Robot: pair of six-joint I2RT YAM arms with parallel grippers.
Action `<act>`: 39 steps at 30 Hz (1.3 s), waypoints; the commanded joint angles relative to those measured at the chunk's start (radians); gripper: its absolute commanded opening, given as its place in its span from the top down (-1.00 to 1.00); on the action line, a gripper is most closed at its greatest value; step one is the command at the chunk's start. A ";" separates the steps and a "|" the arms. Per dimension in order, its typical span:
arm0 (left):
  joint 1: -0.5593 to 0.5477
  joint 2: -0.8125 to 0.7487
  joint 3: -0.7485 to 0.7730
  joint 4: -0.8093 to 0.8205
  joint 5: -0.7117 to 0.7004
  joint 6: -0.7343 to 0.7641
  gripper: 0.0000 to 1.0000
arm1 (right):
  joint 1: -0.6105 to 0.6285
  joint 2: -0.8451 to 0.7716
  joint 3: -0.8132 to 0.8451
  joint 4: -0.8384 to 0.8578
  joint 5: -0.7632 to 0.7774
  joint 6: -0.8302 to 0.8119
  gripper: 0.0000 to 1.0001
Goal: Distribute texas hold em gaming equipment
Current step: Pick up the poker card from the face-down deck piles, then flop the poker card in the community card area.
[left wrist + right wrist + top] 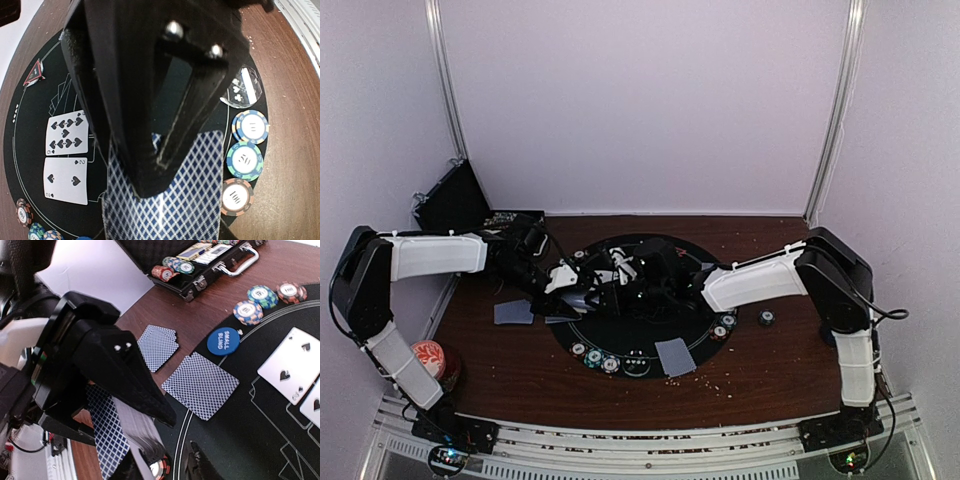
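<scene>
Item: hold'em set, distribution partly done. On the black mat (650,375) two face-up cards (66,157), both spades, lie side by side, touching or nearly so, with the red triangle marker (35,73) apart from them near the rim and a clear club-printed button (242,90) at the rim opposite. Three single chips (244,161) sit in a row at the mat's edge, three more (594,357) along its near rim, and a pair (724,326) on its right side. The blue small-blind button (224,341) lies on the mat, just inside its rim. Face-down cards (158,345) rest on the bare table (770,380) to the left, a second lot (200,385) straddles the mat's rim, and a third (675,356) lies inside the near rim. Remaining stock: the deck (170,200), clamped between the fingers of the left gripper (122,425) and held above the mat's left edge, and more chips in the open case (200,275) beyond the table's far left corner. The right gripper (167,467) sits close under the deck's lower edge (whether it has a card pinched cannot be told). Judged outstanding: further board cards, probably more hands and chips.
</scene>
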 commanded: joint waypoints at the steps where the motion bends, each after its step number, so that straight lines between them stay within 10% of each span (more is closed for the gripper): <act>1: -0.007 -0.003 -0.004 -0.035 0.058 0.013 0.15 | -0.032 -0.054 -0.045 -0.041 0.047 0.005 0.37; 7: -0.006 -0.001 -0.001 -0.035 0.058 0.011 0.15 | -0.032 -0.052 -0.059 -0.020 0.023 0.017 0.45; 13: -0.006 0.001 -0.003 -0.035 0.058 0.011 0.15 | -0.034 -0.057 -0.090 0.049 -0.056 0.055 1.00; 24: -0.007 0.002 -0.002 -0.033 0.054 0.011 0.15 | -0.071 -0.197 -0.209 0.057 -0.008 0.068 1.00; 39: -0.006 0.013 0.004 -0.033 0.051 0.007 0.16 | -0.088 -0.226 -0.135 -0.380 0.840 -0.017 1.00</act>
